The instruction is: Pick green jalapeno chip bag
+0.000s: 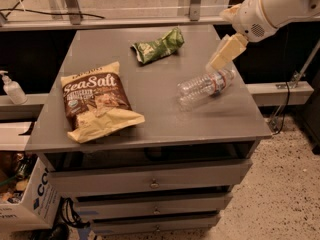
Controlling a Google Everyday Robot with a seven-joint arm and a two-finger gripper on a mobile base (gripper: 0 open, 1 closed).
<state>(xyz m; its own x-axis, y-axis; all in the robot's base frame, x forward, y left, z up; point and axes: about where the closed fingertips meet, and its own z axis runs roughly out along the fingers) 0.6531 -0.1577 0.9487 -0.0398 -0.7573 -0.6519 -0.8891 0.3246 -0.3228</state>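
Note:
The green jalapeno chip bag (158, 46) is a small crumpled green foil bag with pale patches, lying at the back middle of the grey cabinet top (150, 111). My gripper (226, 52), with cream-coloured fingers pointing down and left, hangs above the right part of the top, right of the green bag and just over the cap end of a clear plastic water bottle (205, 86). It holds nothing that I can see.
A larger brown-and-cream "Sea Salt" bag (97, 101) lies at the front left. The bottle lies on its side at the right. A hand-sanitiser pump bottle (12, 88) stands on a ledge at the left. A cardboard box (22, 196) sits on the floor at lower left.

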